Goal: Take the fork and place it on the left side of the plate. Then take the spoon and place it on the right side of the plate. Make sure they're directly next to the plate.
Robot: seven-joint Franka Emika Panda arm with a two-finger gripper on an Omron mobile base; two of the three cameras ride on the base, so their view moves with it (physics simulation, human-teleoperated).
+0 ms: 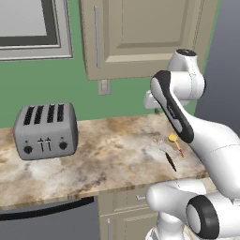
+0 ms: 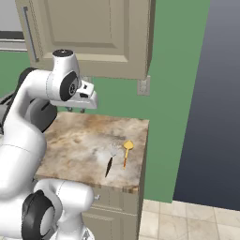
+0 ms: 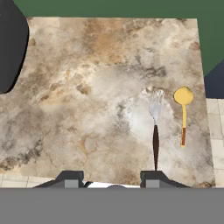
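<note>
Hand: raised well above the worktop, looking down on it; fingers partly apart, nothing between them, nothing held.
Hand in right base view: up near the green wall, under the cupboard, clear of the stone surface.
Fork: flat on the worktop near its right end, silver tines pointing to the wall, thin black handle toward the front edge; also seen at and.
Spoon: flat on the worktop just beside the fork, on its right, nearly parallel, not touching; yellow bowl toward the wall, orange handle toward the front edge; also at and.
Worktop: mottled brown and beige stone, ending just right of the spoon.
Toaster: silver, four slots, at the left part of the worktop, well apart from both utensils.
Cupboard: beige, on the green wall above the worktop.
</note>
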